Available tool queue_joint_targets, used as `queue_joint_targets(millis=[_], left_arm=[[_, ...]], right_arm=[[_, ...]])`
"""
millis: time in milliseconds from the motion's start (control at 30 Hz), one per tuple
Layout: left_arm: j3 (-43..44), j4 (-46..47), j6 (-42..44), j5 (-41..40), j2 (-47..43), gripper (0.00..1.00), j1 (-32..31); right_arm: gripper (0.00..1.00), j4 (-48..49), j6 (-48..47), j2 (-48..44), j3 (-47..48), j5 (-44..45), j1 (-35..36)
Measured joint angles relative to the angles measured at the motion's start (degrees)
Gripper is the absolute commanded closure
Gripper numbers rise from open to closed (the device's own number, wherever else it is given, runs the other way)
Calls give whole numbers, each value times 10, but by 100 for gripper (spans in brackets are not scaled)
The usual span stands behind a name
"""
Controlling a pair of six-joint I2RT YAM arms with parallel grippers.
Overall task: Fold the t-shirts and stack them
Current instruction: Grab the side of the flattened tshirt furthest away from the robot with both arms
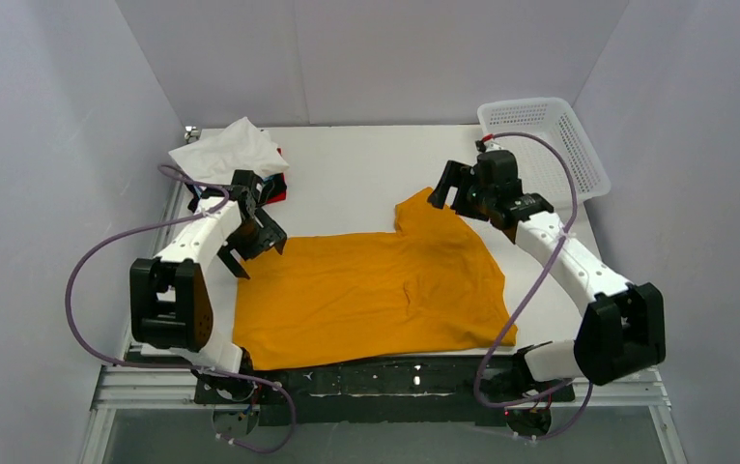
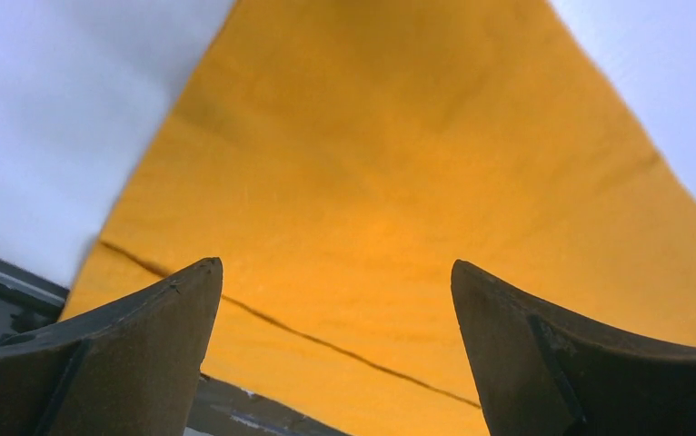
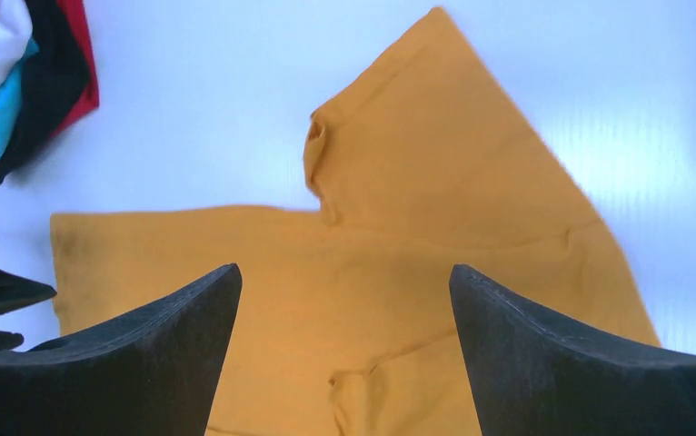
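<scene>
The orange-yellow t-shirt (image 1: 376, 290) lies spread flat on the table, one sleeve (image 1: 424, 215) pointing to the back. It fills the left wrist view (image 2: 399, 182) and shows in the right wrist view (image 3: 399, 236). A stack of folded shirts (image 1: 236, 155), white on top with red and black edges, sits at the back left; it shows in the right wrist view (image 3: 26, 73) with teal. My left gripper (image 1: 250, 249) is open and empty above the shirt's left edge. My right gripper (image 1: 448, 188) is open and empty just above the sleeve.
A white plastic mesh basket (image 1: 545, 145) stands at the back right corner. The table's dark front rail (image 1: 385, 377) runs along the near edge below the shirt. Grey walls close in the table on three sides.
</scene>
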Motion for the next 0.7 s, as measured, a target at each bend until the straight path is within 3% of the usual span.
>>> queue_joint_targets(millis=[133,400,600,700], left_arm=[[55,13,25,-16,77,2,27],[156,65,60,-72,218,3,57],[207,42,54,-115,269,14,61],[217,20,40,-136,287,26,61]], right_arm=[[7,5,-28,83,69,-24,-41],[8,5,-90,188,132,-32,-42],[8,9,-104,214,144,-29,-46],[8,14,-111,227,148,-26,-47]])
